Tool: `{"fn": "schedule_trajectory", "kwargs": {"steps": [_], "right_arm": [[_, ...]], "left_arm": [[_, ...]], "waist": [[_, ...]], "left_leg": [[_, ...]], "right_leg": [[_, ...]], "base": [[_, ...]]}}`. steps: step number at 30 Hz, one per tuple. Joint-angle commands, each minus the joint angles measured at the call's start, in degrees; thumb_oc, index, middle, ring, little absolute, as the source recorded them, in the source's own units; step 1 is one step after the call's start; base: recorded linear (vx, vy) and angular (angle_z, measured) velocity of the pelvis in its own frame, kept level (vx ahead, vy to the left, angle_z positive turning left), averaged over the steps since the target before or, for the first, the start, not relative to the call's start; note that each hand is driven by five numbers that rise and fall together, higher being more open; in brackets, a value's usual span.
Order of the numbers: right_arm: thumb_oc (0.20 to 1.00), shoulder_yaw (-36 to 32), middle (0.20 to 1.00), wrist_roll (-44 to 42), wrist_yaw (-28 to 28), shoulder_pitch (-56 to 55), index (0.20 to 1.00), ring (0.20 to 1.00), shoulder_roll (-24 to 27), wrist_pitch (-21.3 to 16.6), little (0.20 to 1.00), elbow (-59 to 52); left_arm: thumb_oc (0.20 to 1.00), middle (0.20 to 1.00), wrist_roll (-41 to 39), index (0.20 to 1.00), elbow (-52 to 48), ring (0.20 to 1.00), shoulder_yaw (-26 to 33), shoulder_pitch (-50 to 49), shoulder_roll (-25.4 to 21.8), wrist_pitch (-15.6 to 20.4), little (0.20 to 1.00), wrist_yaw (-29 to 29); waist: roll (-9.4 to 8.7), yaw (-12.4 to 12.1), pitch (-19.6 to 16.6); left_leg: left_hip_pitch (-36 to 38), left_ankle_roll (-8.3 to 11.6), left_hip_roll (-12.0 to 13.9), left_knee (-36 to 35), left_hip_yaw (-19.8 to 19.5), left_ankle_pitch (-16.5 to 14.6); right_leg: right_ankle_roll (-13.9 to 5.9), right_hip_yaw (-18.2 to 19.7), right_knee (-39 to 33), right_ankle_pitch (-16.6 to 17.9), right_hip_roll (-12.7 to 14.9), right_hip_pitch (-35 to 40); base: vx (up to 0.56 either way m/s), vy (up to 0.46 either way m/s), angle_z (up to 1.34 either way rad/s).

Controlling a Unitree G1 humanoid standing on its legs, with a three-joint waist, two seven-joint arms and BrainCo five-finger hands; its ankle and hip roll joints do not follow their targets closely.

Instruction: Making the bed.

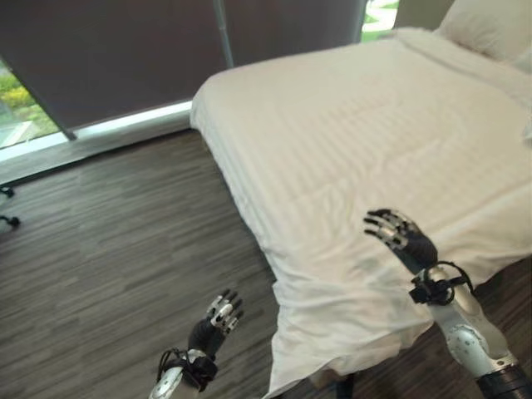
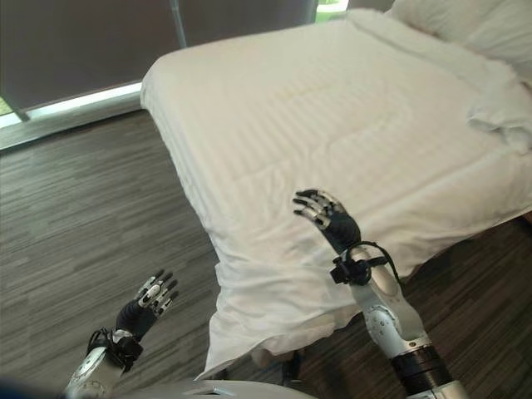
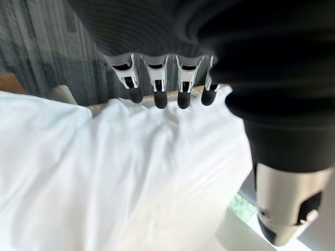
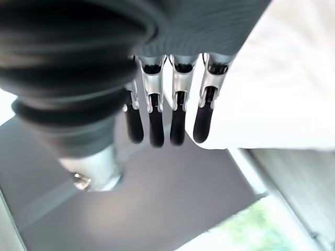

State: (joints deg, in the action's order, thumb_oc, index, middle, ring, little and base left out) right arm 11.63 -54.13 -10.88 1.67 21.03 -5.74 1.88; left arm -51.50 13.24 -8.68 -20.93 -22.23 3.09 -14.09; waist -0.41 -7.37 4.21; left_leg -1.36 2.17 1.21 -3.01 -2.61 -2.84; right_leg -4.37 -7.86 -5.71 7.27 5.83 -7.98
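Left hand (image 1: 218,320) raised low, fingers straight; right hand (image 1: 401,234) higher, fingers spread, holding nothing.

Two silver-grey arms; left hand (image 1: 218,320) and right hand (image 1: 397,234) have silver fingers (image 3: 156,78) with dark tips, dark ribbed covers over backs and wrists.

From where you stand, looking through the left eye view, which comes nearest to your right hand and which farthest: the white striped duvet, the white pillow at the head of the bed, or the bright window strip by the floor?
From the right hand, open above the bed's near corner:
1. White striped duvet, directly beneath it.
2. White pillow, far right corner.
3. Bright window strip, far left, across the dark wood floor.
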Motion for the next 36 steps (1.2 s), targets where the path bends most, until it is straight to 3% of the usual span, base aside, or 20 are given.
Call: {"fn": "schedule_trajectory", "kwargs": {"steps": [1,8,9,12,17,23,36], "right_arm": [[0.2,-1.0,0.2,-7.1,-2.4,8.1,0.2,0.2,-2.4,-3.8,0.2,2.3],[0.2,2.8,0.2,-8.4,0.4,14.1,0.2,0.2,-7.9,-4.5,0.2,13.5],[0.2,3.7,0.2,-11.3,0.0,12.6,0.2,0.2,-10.3,-4.0,0.2,14.0],[0.2,6.0,0.2,-11.2,-2.0,7.6,0.2,0.2,-11.2,-1.9,0.2,12.8],[0.2,7.2,0.2,-10.0,-4.9,-2.2,0.2,0.2,-10.5,1.3,0.2,12.0],[0.2,5.1,0.2,-7.1,-8.6,-11.9,0.2,0.2,-6.0,3.6,0.2,5.2],[0.2,1.7,0.2,-6.4,-7.9,-8.2,0.2,0.2,-2.6,1.1,0.2,-0.7]], "left_arm": [[1.0,1.0,-1.4,1.0,0.2,1.0,0.5,3.4,-0.1,1.6,1.0,-1.7],[1.0,1.0,-0.8,1.0,1.8,1.0,-4.3,6.4,0.7,2.0,1.0,-1.9],[1.0,1.0,-0.9,1.0,2.3,1.0,-4.6,7.3,1.2,2.0,1.0,-1.4],[1.0,1.0,-0.2,1.0,3.2,1.0,-3.8,7.6,1.9,2.3,1.0,-1.0],[1.0,1.0,0.5,1.0,3.2,1.0,-2.0,7.0,3.2,3.0,1.0,-0.8],[1.0,1.0,1.7,1.0,2.8,1.0,-0.1,4.9,3.9,3.4,1.0,-1.6],[1.0,1.0,2.2,1.0,1.9,1.0,-0.6,4.6,2.9,3.7,1.0,-2.2]], "waist": [[-0.68,-1.3,1.3],[0.75,-2.6,3.4],[0.86,-2.6,3.9],[0.78,-2.2,4.2],[0.74,-0.8,5.0],[0.08,1.8,5.4],[-0.02,2.4,5.2]], "left_leg": [[-2.8,0.75,0.0,-2.0,3.4,6.7],[-4.8,0.88,-0.5,-2.0,2.7,7.5],[-5.3,0.86,-0.6,-2.0,2.6,7.7],[-5.5,0.86,-0.7,-2.0,2.6,7.8],[-5.8,0.84,-0.8,-2.0,2.4,7.8],[-5.5,0.64,-0.8,-2.0,3.2,7.4],[-5.6,0.53,-0.4,-2.0,4.0,7.3]], "right_leg": [[-4.82,-2.9,0.7,-2.0,3.4,4.8],[-4.71,-3.1,0.7,-1.5,3.5,3.1],[-4.71,-3.2,0.7,-1.3,3.6,2.6],[-4.72,-3.3,0.7,-1.3,3.6,2.4],[-4.83,-3.5,0.7,-1.2,3.8,2.2],[-4.88,-2.4,0.7,-1.0,3.7,1.8],[-4.82,-1.3,0.7,-1.0,3.3,1.1]], "base": [[-0.02,0.012,0.07],[-0.05,0.009,0.1],[-0.03,0.01,0.02],[0.0,0.0,0.0],[0.0,0.009,0.06],[0.01,0.007,-0.01],[0.01,-0.006,-0.09]]}}
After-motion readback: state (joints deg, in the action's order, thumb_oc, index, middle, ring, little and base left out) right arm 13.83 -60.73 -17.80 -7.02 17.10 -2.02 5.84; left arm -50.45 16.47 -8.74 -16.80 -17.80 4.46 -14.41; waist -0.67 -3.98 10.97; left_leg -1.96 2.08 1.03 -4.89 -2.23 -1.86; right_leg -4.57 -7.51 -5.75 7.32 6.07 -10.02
